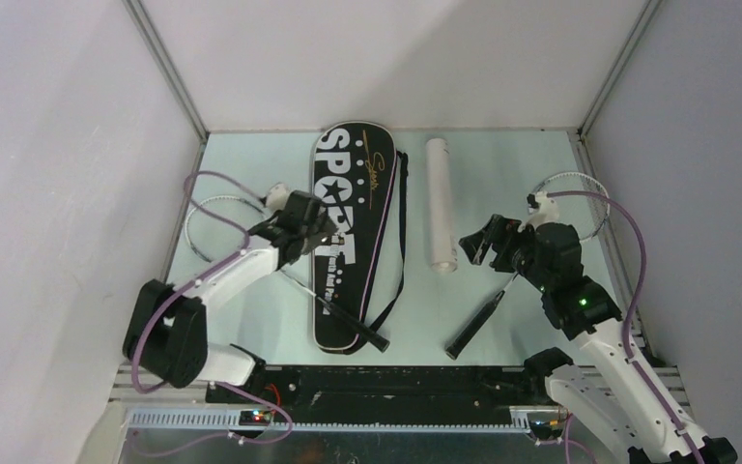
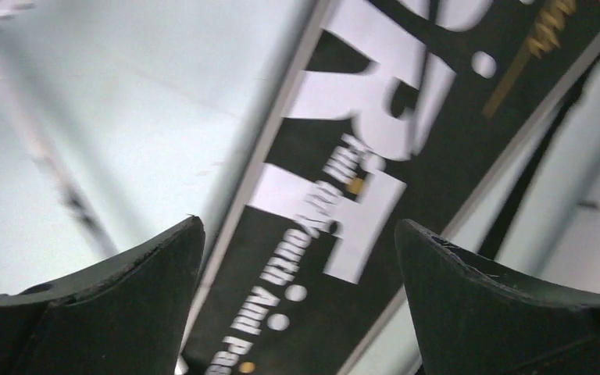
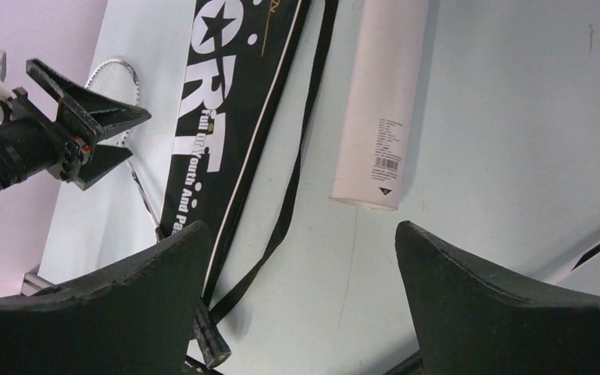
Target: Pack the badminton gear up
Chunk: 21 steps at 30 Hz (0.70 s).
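The black SPORT racket bag (image 1: 353, 232) lies lengthwise in the middle of the surface (image 1: 502, 159), the white cardboard tube (image 1: 440, 205) just beside it on the right. One silver racket (image 1: 359, 329) lies left with its black handle across the bag's narrow end; the other racket (image 1: 473, 327) lies right of the tube. The left pincer (image 2: 298, 234) hangs released over the bag's lettering, and the right pincer (image 3: 301, 234), also released, hovers near the tube.

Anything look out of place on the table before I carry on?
The left racket lies slantwise, its handle resting across the narrow end of the bag rather than inside. The tube and the right racket lie flat, apart from the bag; nothing looks damaged.
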Each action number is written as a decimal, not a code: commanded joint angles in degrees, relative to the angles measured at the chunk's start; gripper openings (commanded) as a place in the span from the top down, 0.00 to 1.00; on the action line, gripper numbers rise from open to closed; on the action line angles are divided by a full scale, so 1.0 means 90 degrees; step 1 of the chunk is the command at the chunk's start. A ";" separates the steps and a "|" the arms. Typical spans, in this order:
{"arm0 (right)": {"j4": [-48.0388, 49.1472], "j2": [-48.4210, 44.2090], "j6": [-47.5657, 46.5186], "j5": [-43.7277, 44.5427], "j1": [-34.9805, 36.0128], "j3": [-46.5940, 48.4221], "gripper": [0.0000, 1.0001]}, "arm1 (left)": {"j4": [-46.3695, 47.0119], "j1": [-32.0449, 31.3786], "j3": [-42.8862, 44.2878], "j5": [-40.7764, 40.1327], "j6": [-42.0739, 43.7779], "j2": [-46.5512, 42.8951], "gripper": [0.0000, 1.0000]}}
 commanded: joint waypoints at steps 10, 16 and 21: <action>0.0244 0.0289 0.0033 0.0101 0.0367 -0.0032 0.10 | -0.1307 0.0985 -0.1029 -0.1456 -0.1605 -0.1129 0.21; 0.0311 0.0306 0.0053 0.0113 0.0427 -0.0032 0.11 | -0.0952 0.1194 -0.1394 -0.1046 -0.1773 -0.0864 0.32; 0.0349 0.0298 0.0045 0.0092 0.0475 -0.0032 0.11 | -0.0683 0.1318 -0.1578 -0.0694 -0.1885 -0.0462 0.40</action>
